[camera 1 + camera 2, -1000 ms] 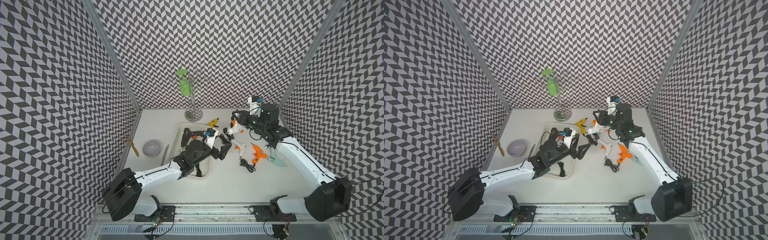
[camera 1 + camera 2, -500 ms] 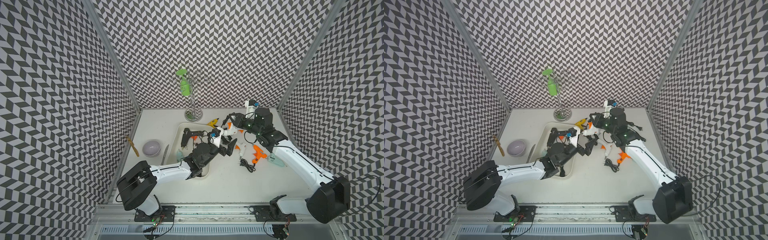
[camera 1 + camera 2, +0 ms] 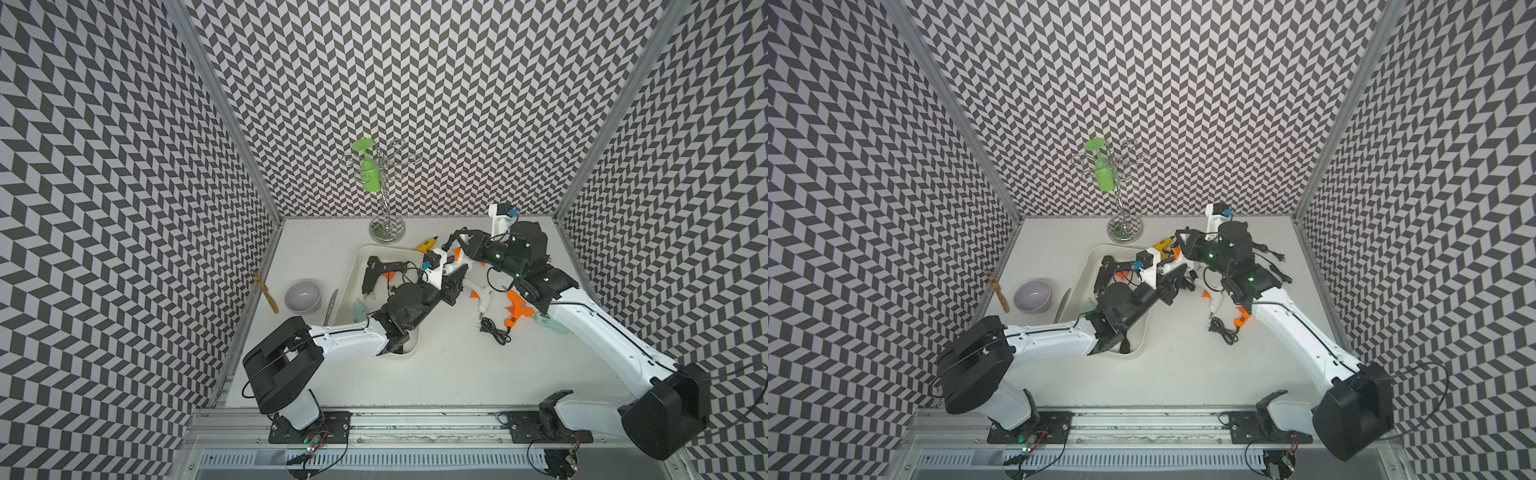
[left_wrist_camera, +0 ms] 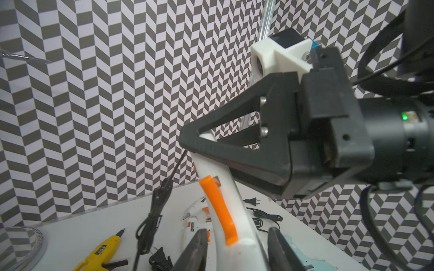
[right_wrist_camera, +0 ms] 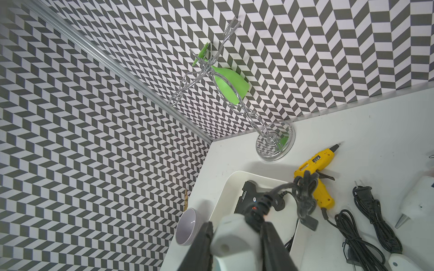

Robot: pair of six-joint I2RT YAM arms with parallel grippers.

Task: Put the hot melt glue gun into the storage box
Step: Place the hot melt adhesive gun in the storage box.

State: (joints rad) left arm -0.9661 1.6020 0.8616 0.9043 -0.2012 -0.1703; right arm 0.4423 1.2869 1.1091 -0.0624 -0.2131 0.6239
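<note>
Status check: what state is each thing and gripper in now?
White gun: airborne, clamped by right gripper.
Left gripper: jaws flank white gun, contact unclear.
Black gun: lying in box.
Yellow gun: on table.
Orange gun: on table.
Second white gun: on table.
Green glass: hanging inverted.
Bowl: upright, empty.

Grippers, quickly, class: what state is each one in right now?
Left gripper: closing on the white glue gun.
Right gripper: closed, holding the same gun's handle.
</note>
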